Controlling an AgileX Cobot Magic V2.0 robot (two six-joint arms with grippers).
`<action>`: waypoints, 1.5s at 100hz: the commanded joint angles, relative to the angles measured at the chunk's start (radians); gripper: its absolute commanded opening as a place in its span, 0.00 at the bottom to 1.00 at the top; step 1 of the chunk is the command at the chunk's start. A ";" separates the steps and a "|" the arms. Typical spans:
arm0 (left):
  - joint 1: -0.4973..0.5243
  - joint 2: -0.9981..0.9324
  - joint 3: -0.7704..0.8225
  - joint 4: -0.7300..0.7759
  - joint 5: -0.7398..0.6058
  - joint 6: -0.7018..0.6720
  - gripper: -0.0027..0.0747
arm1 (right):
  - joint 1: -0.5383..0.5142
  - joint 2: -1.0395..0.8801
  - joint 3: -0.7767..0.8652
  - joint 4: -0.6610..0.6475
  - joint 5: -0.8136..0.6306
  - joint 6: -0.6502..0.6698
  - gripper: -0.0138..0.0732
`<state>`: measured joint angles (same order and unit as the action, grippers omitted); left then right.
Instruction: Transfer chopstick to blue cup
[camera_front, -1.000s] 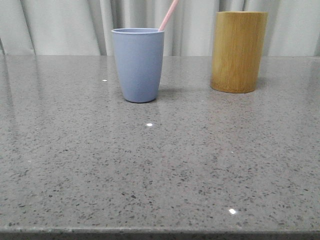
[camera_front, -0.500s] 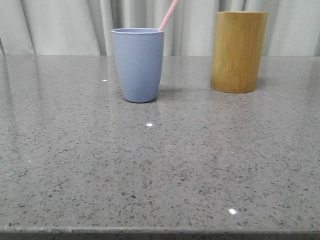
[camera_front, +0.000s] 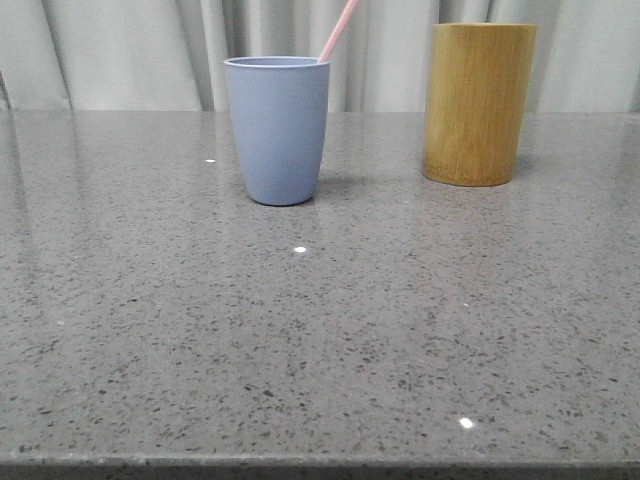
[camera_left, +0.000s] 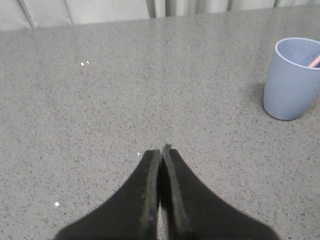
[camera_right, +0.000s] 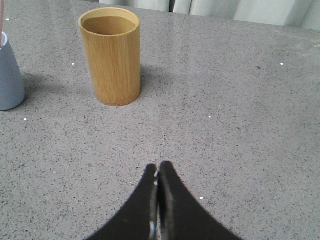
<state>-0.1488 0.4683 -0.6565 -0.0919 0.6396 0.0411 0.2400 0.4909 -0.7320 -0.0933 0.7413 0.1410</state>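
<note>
The blue cup stands upright on the grey table at the back, left of centre. A pale pink chopstick leans out of its rim to the right; only its top end shows. The cup also shows in the left wrist view with the pink tip inside, and at the edge of the right wrist view. My left gripper is shut and empty, held up clear of the table, well away from the cup. My right gripper is shut and empty, short of the bamboo holder.
A taller yellow-brown bamboo holder stands upright at the back right; in the right wrist view its inside looks empty. Pale curtains hang behind the speckled grey table. Neither arm shows in the front view.
</note>
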 joint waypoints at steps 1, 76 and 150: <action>0.003 -0.062 0.019 0.029 -0.141 -0.008 0.01 | -0.006 0.001 -0.024 -0.020 -0.066 -0.004 0.02; 0.179 -0.508 0.561 0.062 -0.542 -0.008 0.01 | -0.006 0.003 -0.024 -0.020 -0.064 -0.004 0.02; 0.144 -0.508 0.669 0.065 -0.672 -0.012 0.01 | -0.006 0.003 -0.024 -0.020 -0.063 -0.004 0.02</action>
<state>0.0013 -0.0052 0.0006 -0.0261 0.0534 0.0393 0.2400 0.4884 -0.7315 -0.0954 0.7456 0.1410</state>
